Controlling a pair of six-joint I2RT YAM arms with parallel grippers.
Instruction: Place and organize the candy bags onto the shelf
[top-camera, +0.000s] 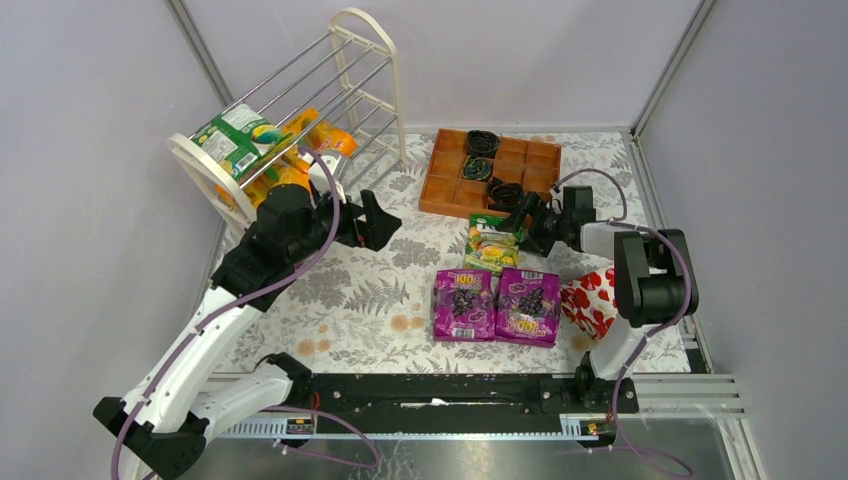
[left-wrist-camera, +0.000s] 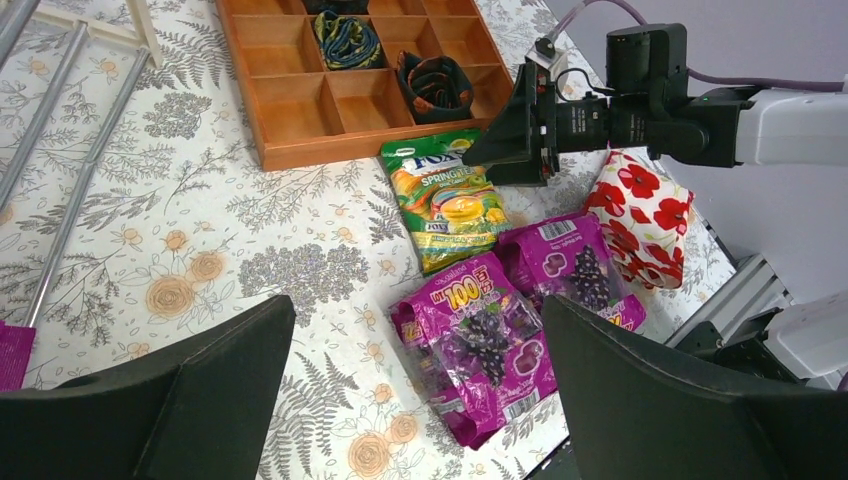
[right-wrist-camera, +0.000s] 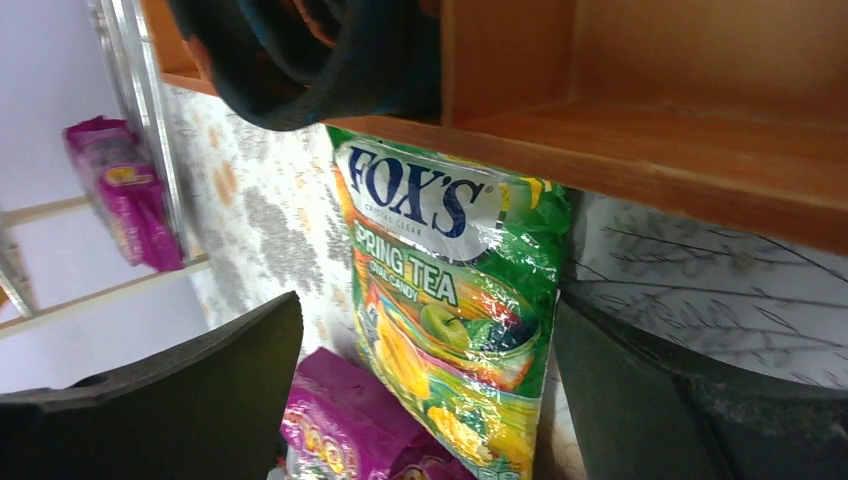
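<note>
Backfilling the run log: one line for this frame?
left claw: open, empty, by shelf | right claw: open, over green bag | purple bags: two, on table | shelf: partly loaded

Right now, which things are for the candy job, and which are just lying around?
For the job:
- white shelf
- green and orange bags on it
- loose green candy bag
- two purple candy bags

Just lying about:
- wooden tray
- black coils inside it
- red floral package
</note>
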